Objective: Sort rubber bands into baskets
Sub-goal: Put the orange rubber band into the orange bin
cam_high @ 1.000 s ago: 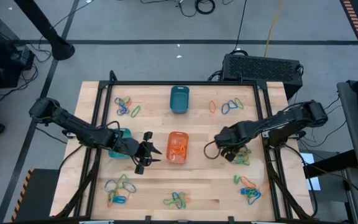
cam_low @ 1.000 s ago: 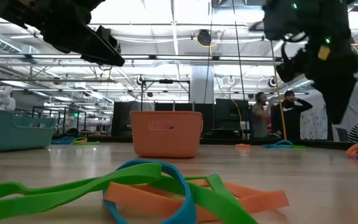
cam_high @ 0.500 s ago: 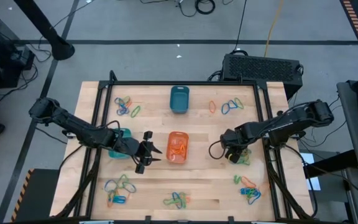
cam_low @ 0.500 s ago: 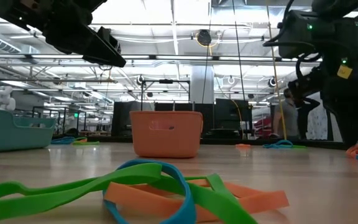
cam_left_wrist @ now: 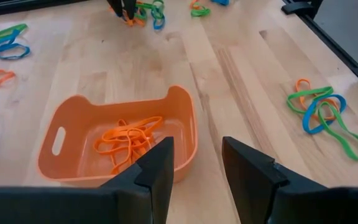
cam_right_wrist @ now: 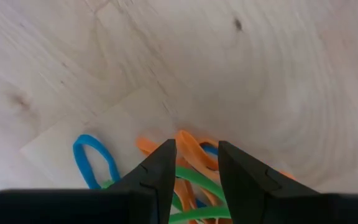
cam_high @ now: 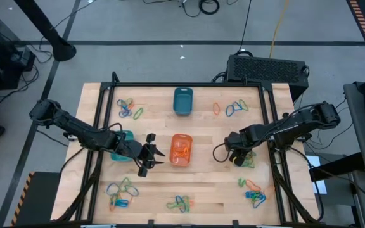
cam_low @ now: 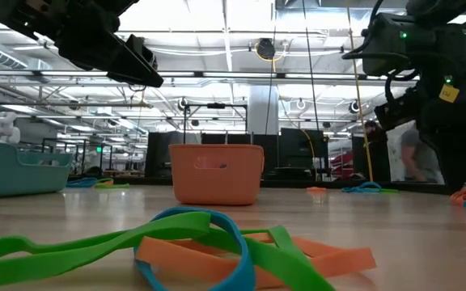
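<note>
Lower the right gripper (cam_right_wrist: 193,171), jaws parted and empty, straight onto the tangled rubber bands (cam_right_wrist: 188,163) on the table's right side, pinch one orange loop only, then carry it to the orange basket (cam_high: 181,150), where the open, empty left gripper (cam_high: 152,154) waits.

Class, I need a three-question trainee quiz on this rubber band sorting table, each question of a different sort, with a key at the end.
1. True or false: the orange basket already holds orange rubber bands.
2. The right gripper hangs over: A) a basket, B) a pile of mixed bands, C) bare wood.
3. Fill in: the left gripper has open fingers holding ____.

Key: 1 true; 2 B; 3 nothing.
</note>
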